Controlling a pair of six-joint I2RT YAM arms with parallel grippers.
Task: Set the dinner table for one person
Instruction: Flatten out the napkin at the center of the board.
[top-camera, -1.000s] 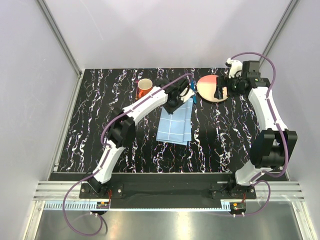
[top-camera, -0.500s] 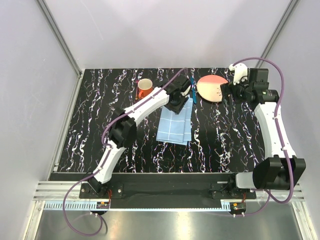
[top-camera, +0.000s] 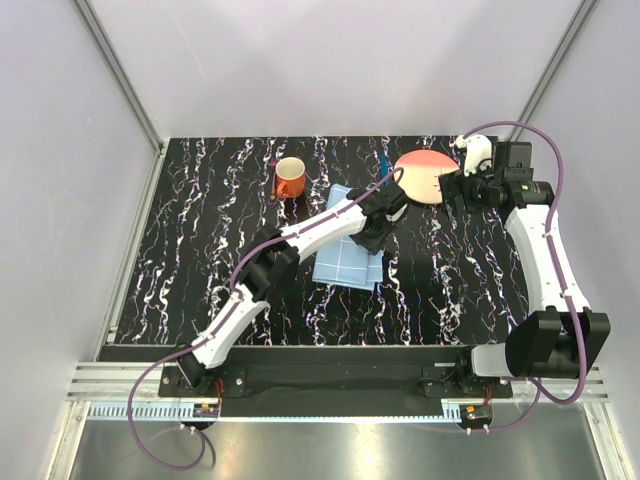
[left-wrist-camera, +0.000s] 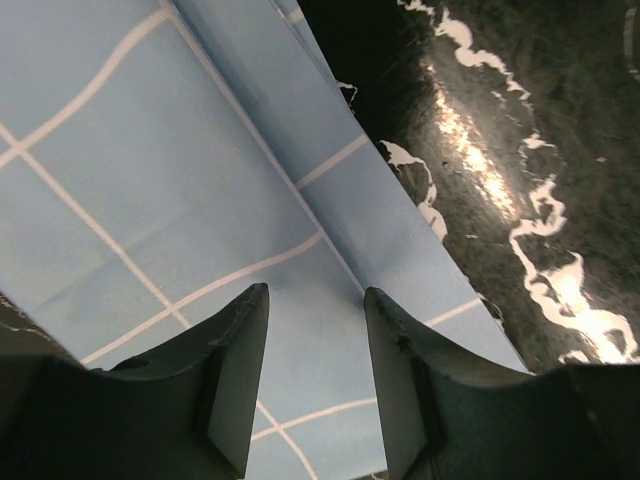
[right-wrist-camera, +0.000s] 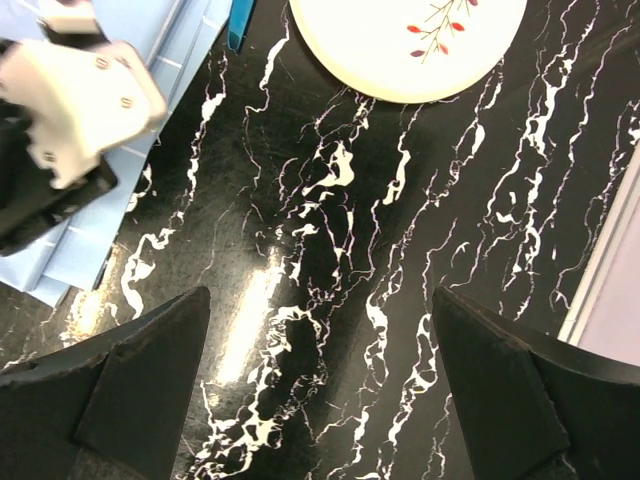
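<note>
The dinner table (top-camera: 200, 250) is a black top with white streaks. On it lie a light-blue checked cloth (top-camera: 340, 262), a cream plate with a red band (top-camera: 420, 175), an orange mug (top-camera: 290, 178) and a blue utensil (top-camera: 385, 163). My left gripper (top-camera: 378, 240) hangs low over the cloth's right side; in the left wrist view it (left-wrist-camera: 315, 293) is open with cloth (left-wrist-camera: 150, 150) beneath it. My right gripper (top-camera: 452, 190) is at the plate's right edge. In the right wrist view it (right-wrist-camera: 318, 300) is wide open over bare table, with the plate (right-wrist-camera: 410, 45) ahead.
The right wrist view shows the blue utensil's end (right-wrist-camera: 240, 25) beside the cloth (right-wrist-camera: 185, 45) and the left arm's white wrist housing (right-wrist-camera: 90, 90). Grey walls and metal posts (top-camera: 120, 80) enclose the table on three sides.
My left gripper has moved from the cloth's far end, by the blue utensil, nearer and to the right over the cloth. My right gripper has shifted right, staying by the plate's right edge.
</note>
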